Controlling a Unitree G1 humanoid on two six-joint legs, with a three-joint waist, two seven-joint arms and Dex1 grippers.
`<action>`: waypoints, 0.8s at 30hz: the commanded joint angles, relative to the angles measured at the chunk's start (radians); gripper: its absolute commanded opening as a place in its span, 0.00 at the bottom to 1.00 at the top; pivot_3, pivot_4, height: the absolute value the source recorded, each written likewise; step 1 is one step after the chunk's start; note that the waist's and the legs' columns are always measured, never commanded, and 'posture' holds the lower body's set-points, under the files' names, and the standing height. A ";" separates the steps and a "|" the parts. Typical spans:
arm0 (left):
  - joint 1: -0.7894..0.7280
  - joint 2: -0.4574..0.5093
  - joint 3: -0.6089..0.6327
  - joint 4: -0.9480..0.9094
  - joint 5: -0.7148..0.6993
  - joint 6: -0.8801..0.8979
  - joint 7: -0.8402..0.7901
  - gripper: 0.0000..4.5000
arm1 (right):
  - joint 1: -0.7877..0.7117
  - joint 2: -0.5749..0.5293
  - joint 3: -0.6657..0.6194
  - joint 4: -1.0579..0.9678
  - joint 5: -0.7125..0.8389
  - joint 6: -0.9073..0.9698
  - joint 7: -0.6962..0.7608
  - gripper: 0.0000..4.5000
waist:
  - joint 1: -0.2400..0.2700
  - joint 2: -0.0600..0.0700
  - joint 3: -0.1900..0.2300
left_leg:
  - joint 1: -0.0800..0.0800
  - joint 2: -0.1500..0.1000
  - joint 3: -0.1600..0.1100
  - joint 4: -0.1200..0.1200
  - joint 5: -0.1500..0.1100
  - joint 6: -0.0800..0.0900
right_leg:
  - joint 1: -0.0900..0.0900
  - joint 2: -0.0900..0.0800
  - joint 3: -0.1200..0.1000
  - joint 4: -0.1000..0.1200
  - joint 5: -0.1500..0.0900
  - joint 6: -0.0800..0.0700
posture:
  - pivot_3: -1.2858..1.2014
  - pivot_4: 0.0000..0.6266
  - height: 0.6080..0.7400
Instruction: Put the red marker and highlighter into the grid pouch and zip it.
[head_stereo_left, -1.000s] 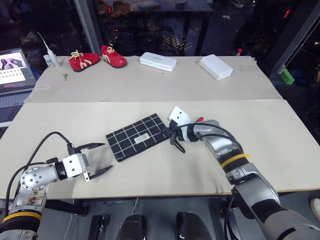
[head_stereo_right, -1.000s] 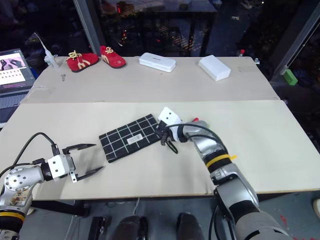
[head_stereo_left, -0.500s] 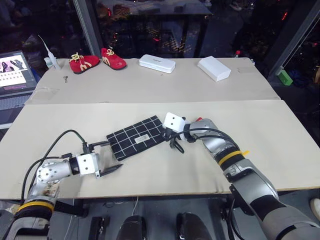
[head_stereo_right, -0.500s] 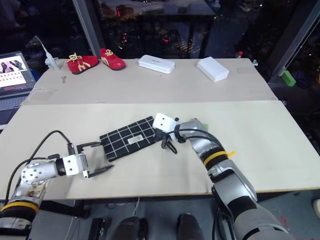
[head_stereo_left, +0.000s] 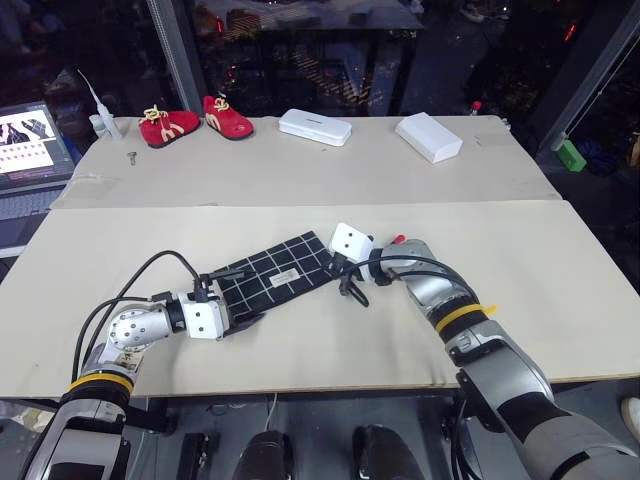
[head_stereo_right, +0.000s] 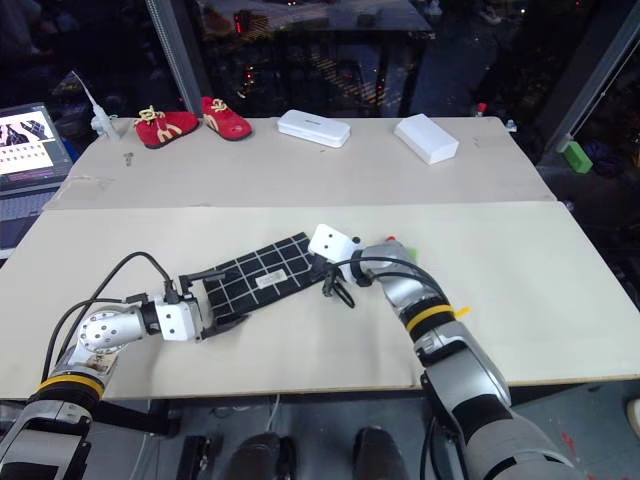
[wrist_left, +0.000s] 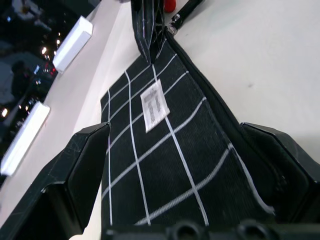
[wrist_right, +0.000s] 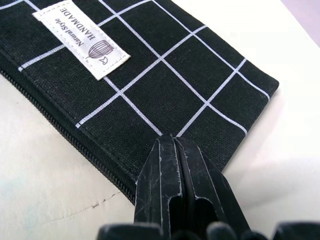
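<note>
The grid pouch (head_stereo_left: 275, 275), black with white lines and a small white label, lies flat and slanted on the front table board. My left gripper (head_stereo_left: 235, 297) is at its left end, open, one finger (wrist_left: 85, 165) on each side of the pouch's width and close to its edges. My right gripper (head_stereo_left: 332, 267) is shut, its tips (wrist_right: 167, 142) resting on the pouch's right end by the zipper edge. A black loop (head_stereo_left: 352, 291) hangs just below it. The red marker and highlighter are hidden from me. Behind the right wrist is a small red spot (head_stereo_left: 398, 240) that I cannot identify.
On the back board stand two red shoes (head_stereo_left: 165, 122), a flat white case (head_stereo_left: 315, 125) and a white box (head_stereo_left: 430, 135). A laptop (head_stereo_left: 30, 140) and a small bottle (head_stereo_left: 98, 118) sit at the far left. A seam (head_stereo_left: 450, 201) divides the two boards.
My left gripper has moved right to the pouch's left end and now straddles it, with its fingers as wide open as before. The right gripper has stayed shut in place.
</note>
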 joint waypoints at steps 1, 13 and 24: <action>-0.019 0.006 -0.015 0.013 0.013 -0.032 0.032 0.60 | 0.005 -0.009 -0.013 0.037 -0.012 0.013 -0.008 0.00 | 0.000 0.000 0.000 | 0.000 0.000 0.000 0.000 0.000 0.000 | 0.000 0.000 0.000 0.000 0.000 0.000 | 0.52 0.24 1.00; -0.021 -0.012 -0.035 0.015 -0.037 0.005 0.042 0.01 | 0.020 -0.001 -0.080 -0.023 0.076 0.125 0.063 0.00 | 0.003 0.000 0.000 | 0.000 0.000 0.000 0.000 0.000 0.000 | 0.000 0.000 0.000 0.000 0.000 0.000 | 0.52 0.24 1.00; 0.018 -0.051 -0.008 -0.103 -0.159 0.145 0.025 0.00 | -0.055 -0.058 -0.352 -0.276 0.415 0.535 0.162 0.80 | 0.000 0.001 0.000 | -0.004 0.000 -0.001 0.000 0.000 0.000 | -0.004 0.000 0.000 0.000 0.000 0.000 | 0.52 0.24 1.00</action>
